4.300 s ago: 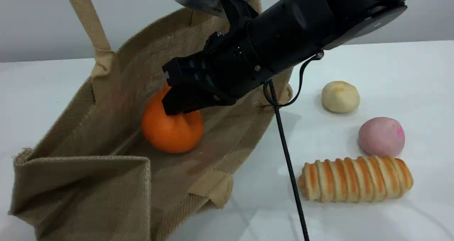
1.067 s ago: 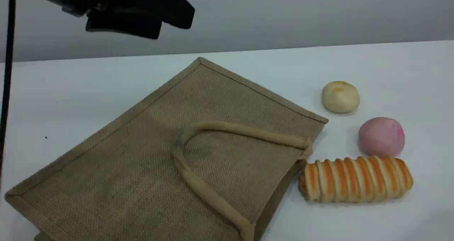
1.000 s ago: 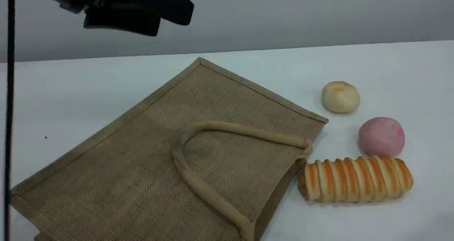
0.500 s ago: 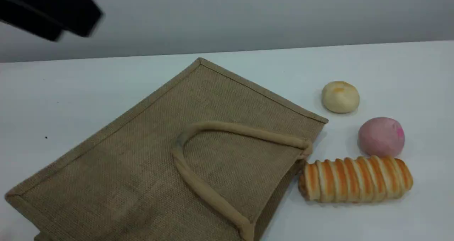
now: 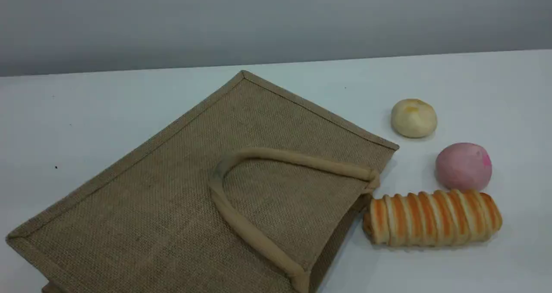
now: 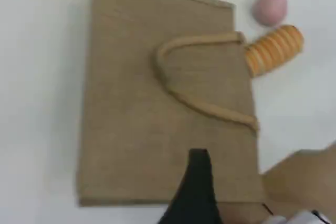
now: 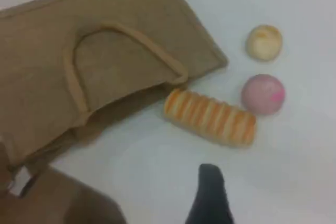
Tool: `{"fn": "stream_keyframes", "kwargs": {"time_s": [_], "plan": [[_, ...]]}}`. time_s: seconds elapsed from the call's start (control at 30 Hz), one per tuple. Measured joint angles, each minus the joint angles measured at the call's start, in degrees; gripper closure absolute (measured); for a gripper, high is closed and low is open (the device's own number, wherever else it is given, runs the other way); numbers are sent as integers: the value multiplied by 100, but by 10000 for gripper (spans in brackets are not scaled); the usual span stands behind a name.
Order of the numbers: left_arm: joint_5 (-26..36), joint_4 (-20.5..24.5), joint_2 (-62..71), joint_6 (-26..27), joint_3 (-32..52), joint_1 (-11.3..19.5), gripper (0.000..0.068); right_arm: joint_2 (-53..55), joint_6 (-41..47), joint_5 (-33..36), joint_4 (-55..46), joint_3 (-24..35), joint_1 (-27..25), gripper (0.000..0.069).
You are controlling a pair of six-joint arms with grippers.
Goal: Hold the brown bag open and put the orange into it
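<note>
Brown bag (image 5: 181,198) lies flat, handle (image 5: 241,224) on top; orange unseen. Left gripper (image 6: 197,182) high over the bag, right gripper (image 7: 210,192) above bare table near striped bread roll (image 7: 210,117); both wide, empty.

Looked over all three views and there's honestly nothing to read anywhere. The brown bag (image 5: 172,189) is plain woven fabric with no print, logo or tag showing on the side facing up. The striped bread roll (image 5: 432,217), the pink ball (image 5: 463,166) and the pale bun (image 5: 414,117) carry no stickers or labels. The white table (image 5: 431,77) has no markings either. Both wrist views are too blurry for fine print.
</note>
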Motion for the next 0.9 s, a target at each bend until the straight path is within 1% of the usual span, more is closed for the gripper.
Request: {"fn": "stream_keyframes", "kwargs": {"time_s": [0.17,0.27,0.37,0.53,0.63,0.77,0.9], "plan": [[367,665,-884,-610,0,0,95,-372,78,-55,21,337,0,222],[375,995,-1292,-857,-5,0,95,-460,157,-278,31,554,0,222],[357,1284,-1632,-988,111,0,95,-464,156,-350,59,572,0,222],[304,1296,-2132,-983,711,0,95,-464,156,-350,59,567,0,222],[46,1296,-2367,-983,1203,0,95,-464,156,-344,59,567,0,222],[28,1267,-2559,-989,1863,0,95,-464,151,-339,59,567,0,222],[26,1256,-2771,-1034,2294,0,95,-459,151,-333,53,567,0,222]]}}
